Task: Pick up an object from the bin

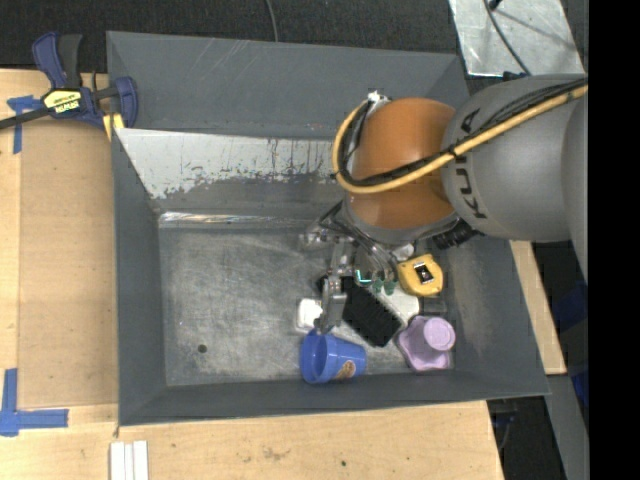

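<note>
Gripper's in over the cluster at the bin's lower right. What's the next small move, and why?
Probably ease the gripper straight down onto the black block. It sits over that block's upper-left end, and the block lies flat and uncovered. The blue cup, purple cup and tape measure crowd close around it, so a sideways move would likely knock them.

— Where do things sit in the bin (140, 268)?
— All in its right, near part. A cup (328, 358) lies by the near wall, and a second cup (428, 342) lies to its right.
— And behind them?
— A flat case (370, 318) sits between and just behind the two. A small block (308, 315) is left of it, and a tape measure (422, 275) lies farther back on the right. The gripper (335, 290) hangs over the case's left end.
</note>
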You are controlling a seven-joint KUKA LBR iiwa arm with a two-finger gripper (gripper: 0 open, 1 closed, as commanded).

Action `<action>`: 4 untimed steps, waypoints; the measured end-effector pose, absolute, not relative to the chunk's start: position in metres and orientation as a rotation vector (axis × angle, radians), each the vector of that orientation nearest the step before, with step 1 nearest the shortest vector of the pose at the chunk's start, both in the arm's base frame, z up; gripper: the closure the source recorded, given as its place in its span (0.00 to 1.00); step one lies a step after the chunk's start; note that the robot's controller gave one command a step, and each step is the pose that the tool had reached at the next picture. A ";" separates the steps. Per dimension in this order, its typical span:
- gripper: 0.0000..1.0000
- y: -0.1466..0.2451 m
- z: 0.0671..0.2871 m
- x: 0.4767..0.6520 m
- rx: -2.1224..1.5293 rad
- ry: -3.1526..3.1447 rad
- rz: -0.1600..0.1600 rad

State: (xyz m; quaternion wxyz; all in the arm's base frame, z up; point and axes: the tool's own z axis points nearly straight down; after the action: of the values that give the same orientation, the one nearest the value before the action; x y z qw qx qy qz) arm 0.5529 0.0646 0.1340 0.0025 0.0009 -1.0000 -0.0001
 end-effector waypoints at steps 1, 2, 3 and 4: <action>0.00 0.064 0.138 0.555 0.000 -3.144 -0.001; 1.00 0.026 0.074 0.506 0.331 -3.141 0.002; 1.00 0.026 0.074 0.506 0.330 -3.141 0.001; 1.00 0.041 0.117 0.498 0.374 -3.115 0.001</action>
State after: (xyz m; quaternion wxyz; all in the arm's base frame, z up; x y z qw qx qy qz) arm 0.4977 0.0408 0.1166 0.0022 0.1193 -0.9929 0.0002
